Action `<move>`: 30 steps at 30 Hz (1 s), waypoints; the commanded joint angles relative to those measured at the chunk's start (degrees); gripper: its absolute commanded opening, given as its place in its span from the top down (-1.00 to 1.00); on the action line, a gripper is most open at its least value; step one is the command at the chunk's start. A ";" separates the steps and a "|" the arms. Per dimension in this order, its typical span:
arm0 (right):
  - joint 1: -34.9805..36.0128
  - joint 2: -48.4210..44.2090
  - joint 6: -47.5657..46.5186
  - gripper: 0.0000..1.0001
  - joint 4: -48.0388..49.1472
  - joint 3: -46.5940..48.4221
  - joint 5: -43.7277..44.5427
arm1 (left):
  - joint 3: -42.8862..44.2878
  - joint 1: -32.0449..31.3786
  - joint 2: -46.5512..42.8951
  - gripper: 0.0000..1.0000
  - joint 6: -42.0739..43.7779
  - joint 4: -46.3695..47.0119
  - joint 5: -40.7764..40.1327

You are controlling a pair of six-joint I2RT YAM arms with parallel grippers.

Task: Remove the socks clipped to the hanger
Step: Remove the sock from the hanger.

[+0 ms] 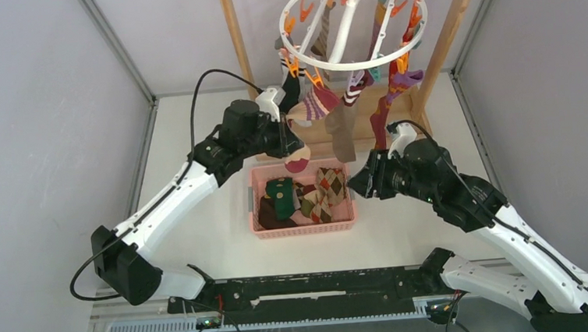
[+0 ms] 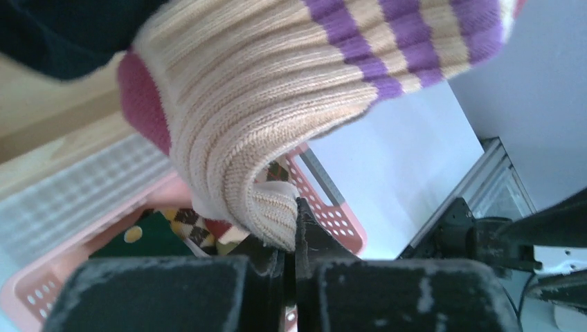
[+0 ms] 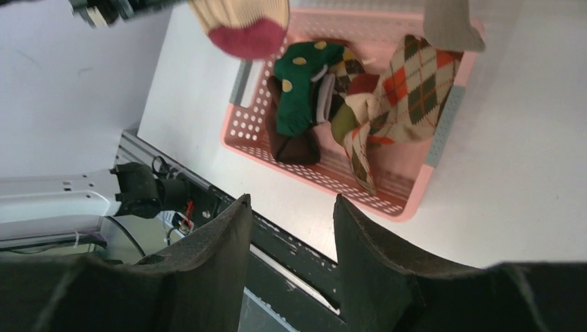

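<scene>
The white ring hanger hangs from the wooden rack with several socks clipped to its rim, among them a grey-brown sock and a purple and red patterned sock. My left gripper is shut on a cream sock with purple stripes and a red toe, which still reaches up to the ring's front left clips. In the left wrist view the jaws pinch a fold of this sock. My right gripper is open and empty by the basket's right side; it also shows in the right wrist view.
A pink plastic basket stands below the hanger and holds a green dotted sock, an argyle sock and a brown one. The wooden frame rack stands at the back. Grey walls close both sides.
</scene>
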 commanded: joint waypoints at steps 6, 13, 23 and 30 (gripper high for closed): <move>-5.11 4.64 -2.48 -0.10 5.69 8.42 -4.80 | 14.13 -4.62 -2.09 1.00 -1.81 -17.98 -1.07; -9.26 5.29 -3.83 -0.12 4.93 10.61 -6.23 | 19.22 -6.18 -2.12 1.00 -3.42 -23.74 -2.53; -10.55 5.55 -7.35 -0.21 5.27 15.71 -0.98 | 37.45 -6.24 2.00 1.00 -5.25 -34.76 -1.40; -11.63 7.43 -8.13 -0.23 6.76 19.80 -0.62 | 48.82 -6.23 5.30 0.99 -4.79 -40.99 -0.69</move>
